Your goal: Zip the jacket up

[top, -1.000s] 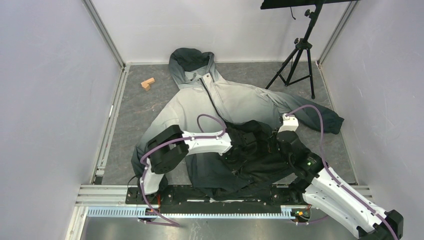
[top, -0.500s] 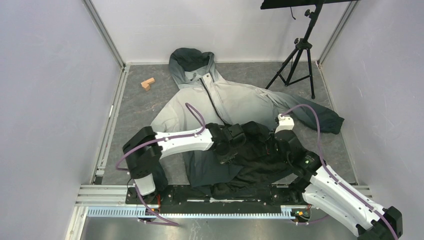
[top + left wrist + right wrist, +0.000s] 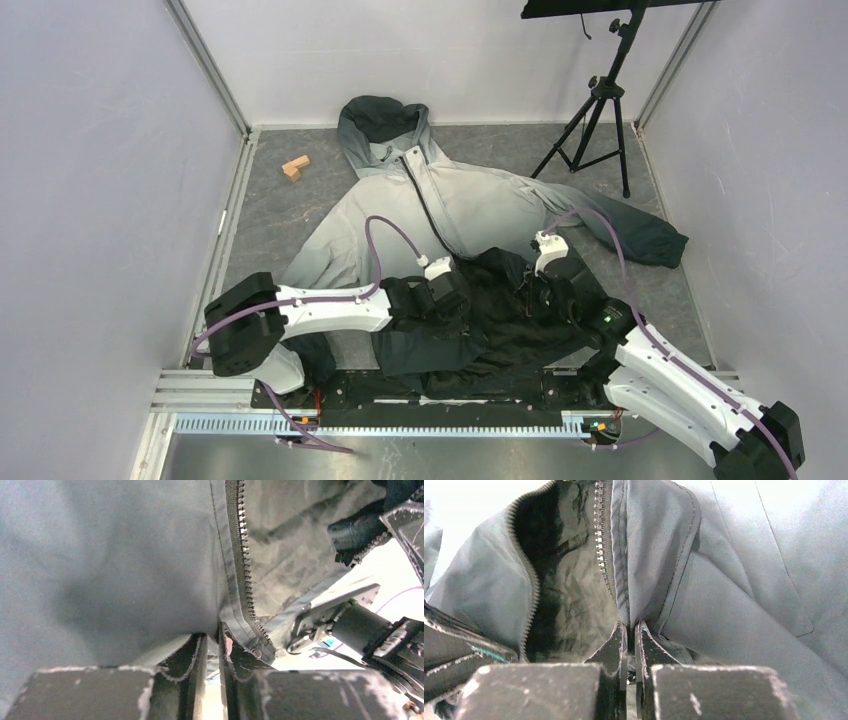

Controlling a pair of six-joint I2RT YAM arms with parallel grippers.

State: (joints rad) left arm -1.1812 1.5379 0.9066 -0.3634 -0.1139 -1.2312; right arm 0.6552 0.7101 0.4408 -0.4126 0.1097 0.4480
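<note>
The jacket [image 3: 470, 205] lies spread on the grey floor, dark hood at the back, charcoal hem near the arms, its lower front open and bunched. My left gripper [image 3: 452, 297] is shut on the left front edge beside the zipper teeth [image 3: 243, 555]; the pinch shows in the left wrist view [image 3: 214, 630]. My right gripper [image 3: 540, 290] is shut on the other front edge, with its zipper teeth [image 3: 600, 540] and dark lining [image 3: 569, 580] just left of the pinch [image 3: 630, 625]. The zipper's upper part [image 3: 425, 195] runs closed toward the collar.
A black tripod [image 3: 598, 110] stands at the back right. A small wooden block [image 3: 294, 167] lies at the back left. Grey walls enclose the floor on three sides. The metal rail [image 3: 400, 385] with the arm bases runs along the near edge.
My left arm has swung left and back toward its base, pulling the left front edge of the jacket with it. My right gripper has shifted slightly left and forward with its edge.
</note>
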